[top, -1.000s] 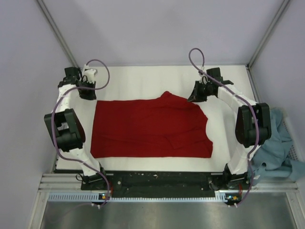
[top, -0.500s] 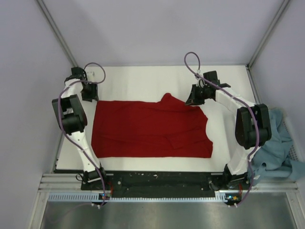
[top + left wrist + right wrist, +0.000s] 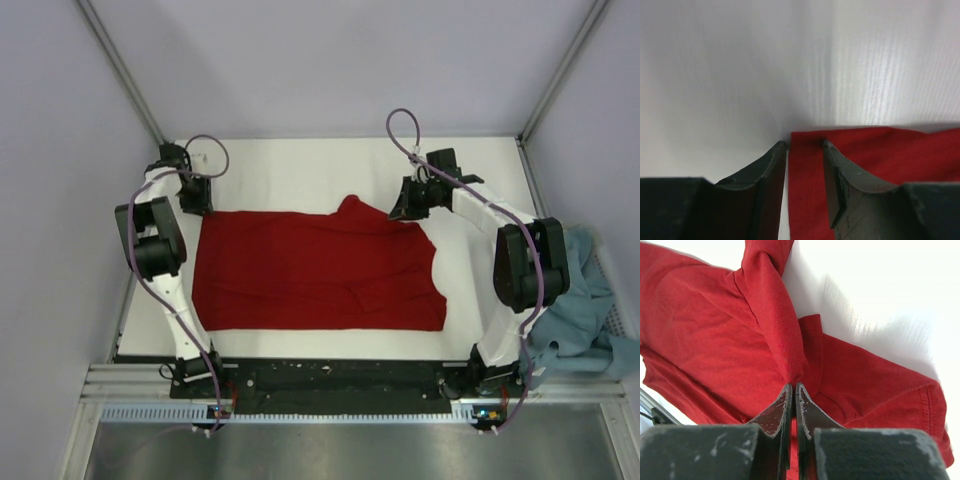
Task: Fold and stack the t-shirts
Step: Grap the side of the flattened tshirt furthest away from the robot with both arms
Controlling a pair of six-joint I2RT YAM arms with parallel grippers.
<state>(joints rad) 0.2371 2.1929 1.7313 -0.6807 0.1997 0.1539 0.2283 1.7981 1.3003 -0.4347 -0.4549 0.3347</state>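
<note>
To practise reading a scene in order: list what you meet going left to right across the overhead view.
left arm's elbow → red t-shirt → right arm's elbow → teal-blue t-shirt

T-shirts, two: one deep red cloth t-shirt [image 3: 315, 270], one crumpled teal-blue cloth t-shirt [image 3: 595, 310]. Robot arms, two: left arm [image 3: 150, 245], right arm [image 3: 525, 265].

Teal shirt [image 3: 595, 300] partly hidden behind the right arm, cut by right edge. Red shirt [image 3: 715, 330] runs off right wrist view at left and bottom; left wrist view catches only a corner. Left gripper [image 3: 197, 203] and right gripper [image 3: 403, 210] jaws too small to read from top.
</note>
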